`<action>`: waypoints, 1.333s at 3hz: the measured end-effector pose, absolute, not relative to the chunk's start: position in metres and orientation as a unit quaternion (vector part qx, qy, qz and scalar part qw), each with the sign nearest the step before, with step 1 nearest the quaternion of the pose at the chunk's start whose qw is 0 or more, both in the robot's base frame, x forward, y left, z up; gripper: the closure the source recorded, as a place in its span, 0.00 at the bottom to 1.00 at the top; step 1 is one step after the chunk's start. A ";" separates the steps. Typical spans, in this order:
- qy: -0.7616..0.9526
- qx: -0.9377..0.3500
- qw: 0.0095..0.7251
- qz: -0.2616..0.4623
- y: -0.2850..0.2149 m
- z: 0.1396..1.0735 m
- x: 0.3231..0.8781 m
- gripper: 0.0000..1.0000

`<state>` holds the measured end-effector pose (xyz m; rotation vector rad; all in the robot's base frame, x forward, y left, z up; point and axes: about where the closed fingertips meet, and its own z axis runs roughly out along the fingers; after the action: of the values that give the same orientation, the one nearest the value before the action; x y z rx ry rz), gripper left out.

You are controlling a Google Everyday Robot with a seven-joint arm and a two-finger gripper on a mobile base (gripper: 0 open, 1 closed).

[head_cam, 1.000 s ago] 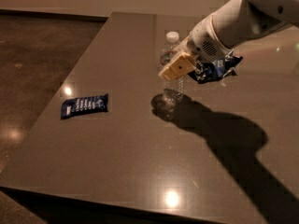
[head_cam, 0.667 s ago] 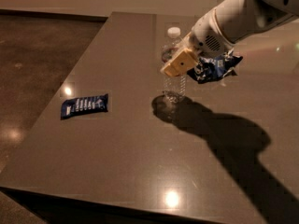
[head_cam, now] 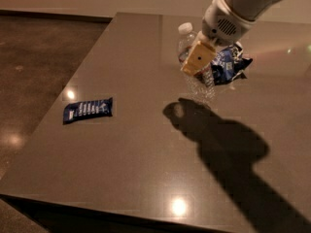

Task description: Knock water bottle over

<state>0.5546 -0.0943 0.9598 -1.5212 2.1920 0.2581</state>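
Observation:
The water bottle is clear and ribbed with a white cap. It is tilted, cap up and to the left, base down and to the right, and the base hangs just above the table, apart from its shadow. My gripper comes in from the upper right and is shut on the bottle's middle. One tan finger lies across the front of the bottle; the other finger is hidden behind it.
A crumpled blue snack bag lies right behind the bottle. A flat blue snack bag lies near the table's left edge. The arm's shadow covers the table's right front. The dark floor lies to the left.
The bottle stood upright on the table with my gripper at its side. Now it is tilted, and its base has swung right and off the table surface.

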 end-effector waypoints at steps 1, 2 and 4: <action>0.804 -0.570 0.165 0.049 -0.105 0.950 0.550 1.00; 0.804 -0.584 0.113 0.001 -0.114 0.942 0.547 1.00; 0.795 -0.603 0.051 -0.049 -0.123 0.920 0.544 0.61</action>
<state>0.5436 -0.1233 0.9198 -1.8353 2.4186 -0.1488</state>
